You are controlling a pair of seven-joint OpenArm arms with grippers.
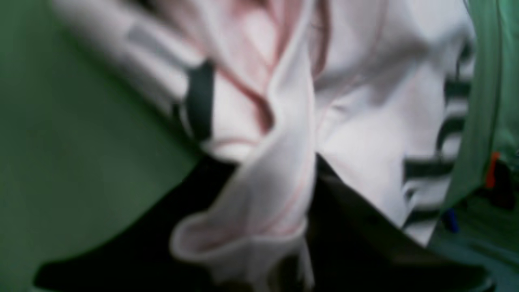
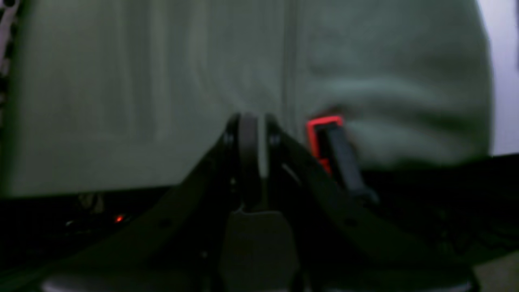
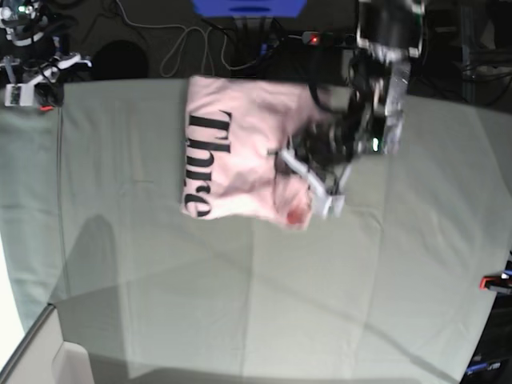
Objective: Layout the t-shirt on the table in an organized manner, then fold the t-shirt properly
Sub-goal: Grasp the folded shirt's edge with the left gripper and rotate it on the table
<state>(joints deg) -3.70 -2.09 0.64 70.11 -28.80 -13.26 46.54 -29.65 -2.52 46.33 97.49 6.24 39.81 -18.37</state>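
Note:
The pale pink t-shirt (image 3: pixel 240 152) lies at the far middle of the table (image 3: pixel 240 304), its black lettering facing up and running sideways. Its right edge is rumpled and lifted. My left gripper (image 3: pixel 316 198) sits on that edge. In the blurred left wrist view, a bunched fold of the t-shirt (image 1: pixel 259 194) runs down between the dark jaws of my left gripper (image 1: pixel 259 251), which is shut on it. My right gripper (image 2: pixel 253 138) is shut and holds nothing, hanging over the table's cloth (image 2: pixel 142 101) near its edge. The right arm (image 3: pixel 36 68) is still moving at the far left corner.
A red-and-black clamp (image 2: pixel 324 134) grips the table edge just under my right gripper. Another clamp (image 3: pixel 496 282) sits at the right edge. Cables and a blue box (image 3: pixel 248 8) lie beyond the far edge. The grey-green cloth is creased.

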